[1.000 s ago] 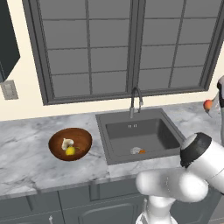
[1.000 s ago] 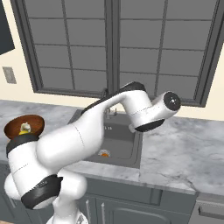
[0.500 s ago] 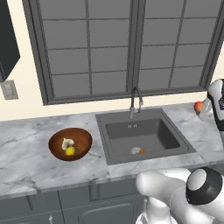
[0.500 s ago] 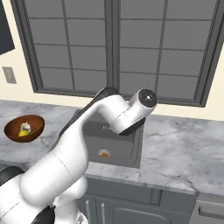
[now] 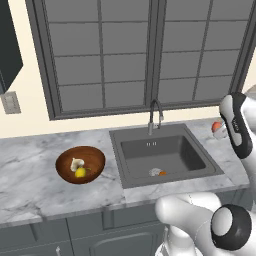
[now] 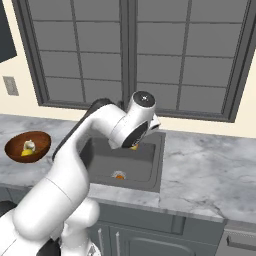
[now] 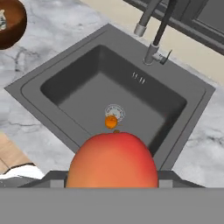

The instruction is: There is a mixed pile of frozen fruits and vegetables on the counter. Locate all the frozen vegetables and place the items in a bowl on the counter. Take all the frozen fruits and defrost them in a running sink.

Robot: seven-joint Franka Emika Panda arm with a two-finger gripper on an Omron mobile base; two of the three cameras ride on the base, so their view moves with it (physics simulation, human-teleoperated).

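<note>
Orange-red peach (image 7: 113, 160) (in hand (image 7: 113, 177)) above sink (image 7: 78, 87)

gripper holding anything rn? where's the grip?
Yes: the peach, carried above the sink. It hides the fingers, so the exact grip spot cannot be told.

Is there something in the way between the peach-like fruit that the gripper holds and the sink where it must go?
Nothing visible blocks it. In the hand view the orange-red fruit sits in the gripper above the open sink. The faucet stands at the basin's far rim, off to the side. A small orange ball lies by the drain.
</note>
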